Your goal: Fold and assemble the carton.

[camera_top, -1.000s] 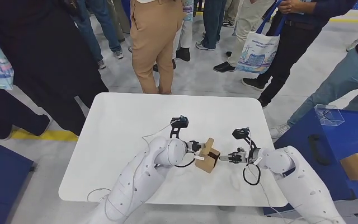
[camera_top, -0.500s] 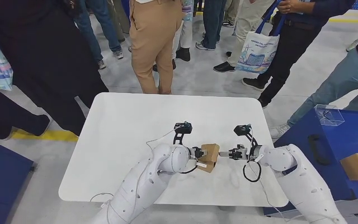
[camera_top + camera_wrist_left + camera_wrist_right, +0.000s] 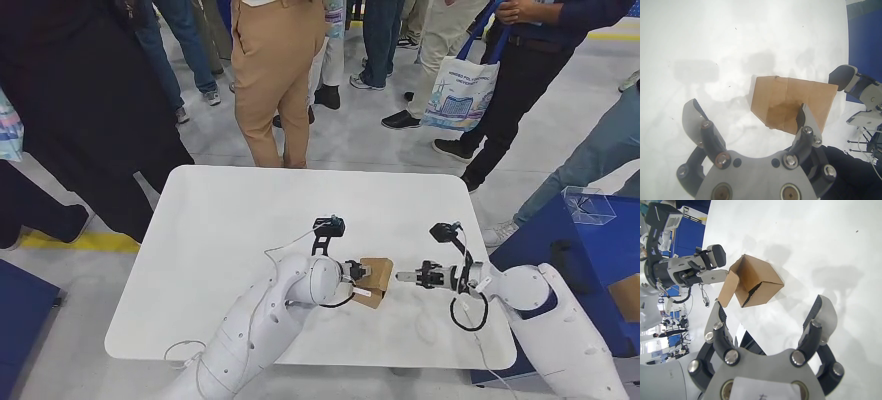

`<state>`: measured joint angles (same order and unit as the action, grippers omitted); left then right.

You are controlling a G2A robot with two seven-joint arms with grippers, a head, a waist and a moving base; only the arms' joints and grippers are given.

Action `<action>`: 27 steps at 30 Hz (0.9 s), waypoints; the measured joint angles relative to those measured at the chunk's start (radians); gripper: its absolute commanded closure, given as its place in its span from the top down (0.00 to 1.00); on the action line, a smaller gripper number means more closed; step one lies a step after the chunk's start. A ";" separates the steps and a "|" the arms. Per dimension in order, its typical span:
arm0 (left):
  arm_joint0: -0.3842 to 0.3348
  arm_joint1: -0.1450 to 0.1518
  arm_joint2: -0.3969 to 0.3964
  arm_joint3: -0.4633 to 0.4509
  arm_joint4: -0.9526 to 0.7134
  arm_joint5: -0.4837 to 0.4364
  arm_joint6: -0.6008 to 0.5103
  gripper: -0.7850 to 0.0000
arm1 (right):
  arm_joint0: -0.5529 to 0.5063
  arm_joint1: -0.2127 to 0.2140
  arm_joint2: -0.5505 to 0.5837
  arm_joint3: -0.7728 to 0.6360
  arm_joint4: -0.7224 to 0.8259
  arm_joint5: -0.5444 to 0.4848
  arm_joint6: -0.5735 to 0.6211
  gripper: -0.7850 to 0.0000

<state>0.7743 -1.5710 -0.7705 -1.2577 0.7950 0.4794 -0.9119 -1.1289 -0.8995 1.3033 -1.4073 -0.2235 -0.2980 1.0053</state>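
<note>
Brown carton (image 3: 375, 281) on the white desk (image 3: 220, 250), lying between 2 open hands, gripped by neither.
The carton is part-assembled: 1 end stands open with 1 flap (image 3: 728, 289) bent outward, and a slit gapes along 1 side seam. At the carton's open end, the left hand (image 3: 353, 275) has its fingers spread wide; 1 finger (image 3: 715, 275) reaches up to the flap's outer face, the other stands clear of the carton, nothing clamped between. Contact between finger and flap: cannot tell. On the carton's opposite side, the right hand (image 3: 408, 275) sits just beside it, a small gap between, fingers wide apart and empty. The slit seam faces this hand.
</note>
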 measured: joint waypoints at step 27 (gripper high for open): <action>0.014 -0.007 -0.028 0.020 0.009 -0.040 -0.032 1.00 | 0.043 -0.029 -0.120 0.034 -0.135 0.075 -0.125 1.00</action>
<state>0.7887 -1.5775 -0.7988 -1.2379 0.8041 0.4394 -0.9436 -1.0859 -0.9283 1.1832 -1.3737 -0.3588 -0.2226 0.8804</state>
